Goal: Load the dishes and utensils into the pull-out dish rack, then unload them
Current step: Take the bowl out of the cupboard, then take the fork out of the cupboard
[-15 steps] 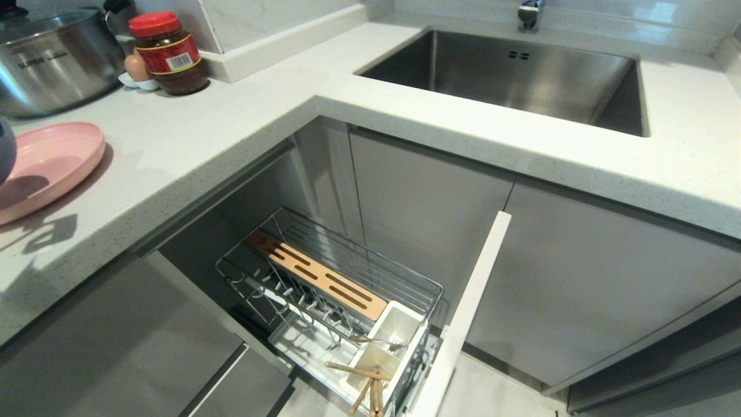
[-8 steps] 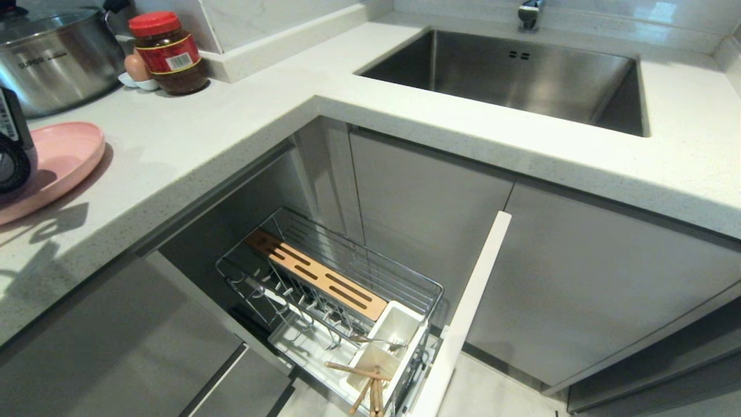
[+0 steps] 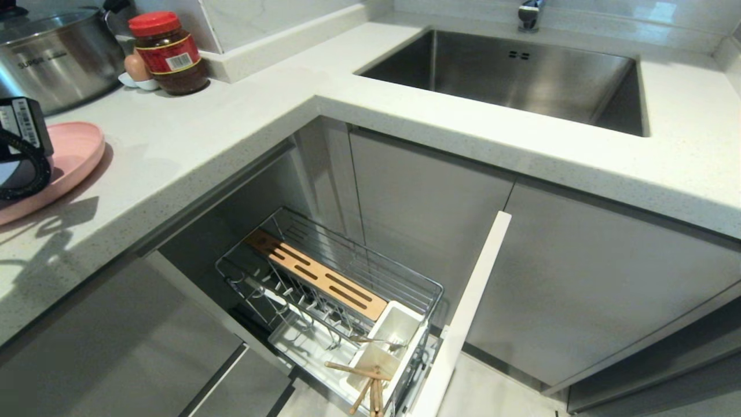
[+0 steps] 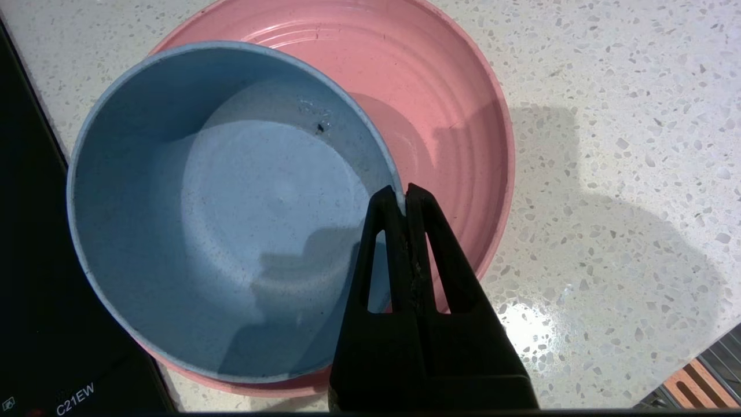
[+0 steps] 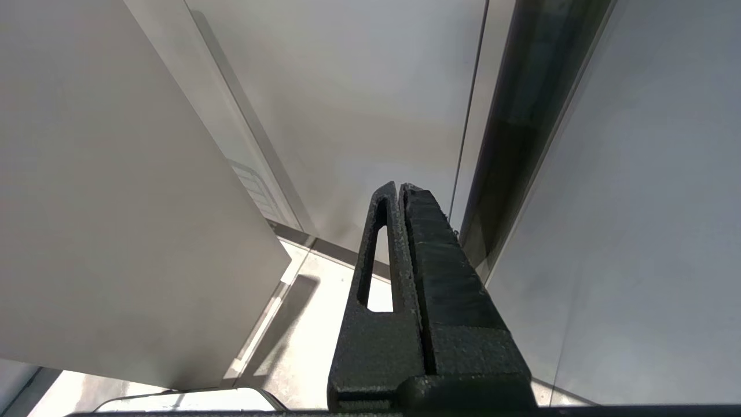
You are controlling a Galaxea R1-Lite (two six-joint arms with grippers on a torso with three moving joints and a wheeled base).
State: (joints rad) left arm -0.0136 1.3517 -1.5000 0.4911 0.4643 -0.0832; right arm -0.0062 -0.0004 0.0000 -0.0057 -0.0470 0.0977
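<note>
Edging further into the frame's left edge, my left tool [image 4: 403, 200] is clamped on the pale-blue bowl [image 4: 231, 208] rim, over the pink plate [image 4: 451, 116] on the worktop [image 3: 191, 145]; releasing it onto the plate likely comes next.

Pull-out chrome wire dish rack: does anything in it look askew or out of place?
Yes. In the pull-out chrome wire dish rack, the light wooden chopsticks splay apart, one lying across the white plastic utensil cup rim. The slim silver metal utensil lies flat across the other cup instead of standing.
</note>
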